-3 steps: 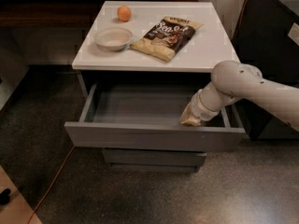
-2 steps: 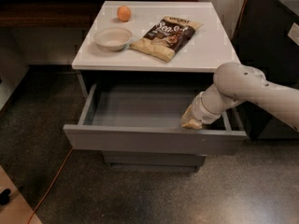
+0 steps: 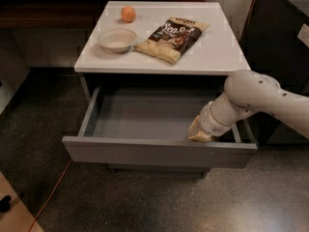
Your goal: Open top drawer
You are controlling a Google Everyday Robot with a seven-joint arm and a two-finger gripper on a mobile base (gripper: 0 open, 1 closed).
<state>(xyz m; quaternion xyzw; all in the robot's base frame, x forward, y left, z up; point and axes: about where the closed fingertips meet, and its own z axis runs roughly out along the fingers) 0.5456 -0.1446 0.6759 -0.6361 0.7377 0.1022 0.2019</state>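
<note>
bowl (image 3: 117, 39) left of bag (image 3: 172, 38) on cabinet (image 3: 217, 52), jaws in top drawer (image 3: 145, 115), front-right

You can see the top drawer (image 3: 145, 117) wide open, and the hand (image 3: 199, 133) is down inside it at the front right corner, right by the front wall. On the white surface (image 3: 217, 52) above sit a bowl (image 3: 117, 39), an orange (image 3: 128, 14) and a bag of chips (image 3: 172, 38).

1ea: bowl (image 3: 117, 39), orange (image 3: 128, 13), bag (image 3: 172, 37), pincer (image 3: 199, 135) in drawer (image 3: 145, 152)
</note>
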